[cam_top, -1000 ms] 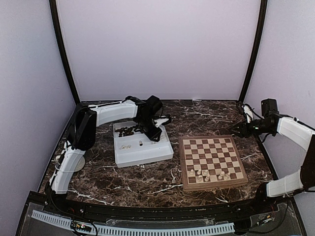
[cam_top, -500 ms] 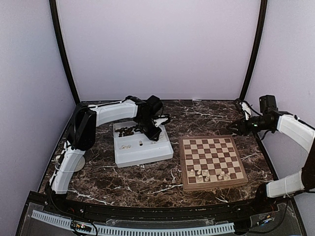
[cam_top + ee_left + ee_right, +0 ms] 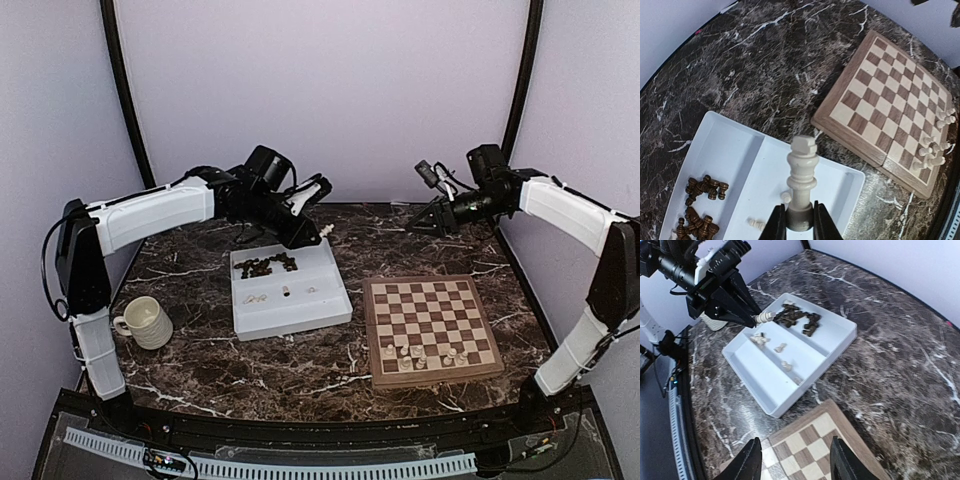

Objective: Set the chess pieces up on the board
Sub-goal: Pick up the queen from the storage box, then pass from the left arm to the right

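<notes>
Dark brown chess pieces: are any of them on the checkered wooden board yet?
No, the checkered wooden board carries only cream-white pieces; the dark brown chess pieces lie heaped in the white divided plastic tray.

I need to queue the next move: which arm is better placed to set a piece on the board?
Left. The left gripper is shut on a cream-white piece, held up near the tray. The right gripper hangs open and empty beyond the board.

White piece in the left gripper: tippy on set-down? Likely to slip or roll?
Probably tippy: the piece is tall and slim over a narrow base, and the left gripper pinches only that base. It looks stiff and likely light, being a small turned figurine. The round base could twist in the grip, and it would likely roll if dropped.
</notes>
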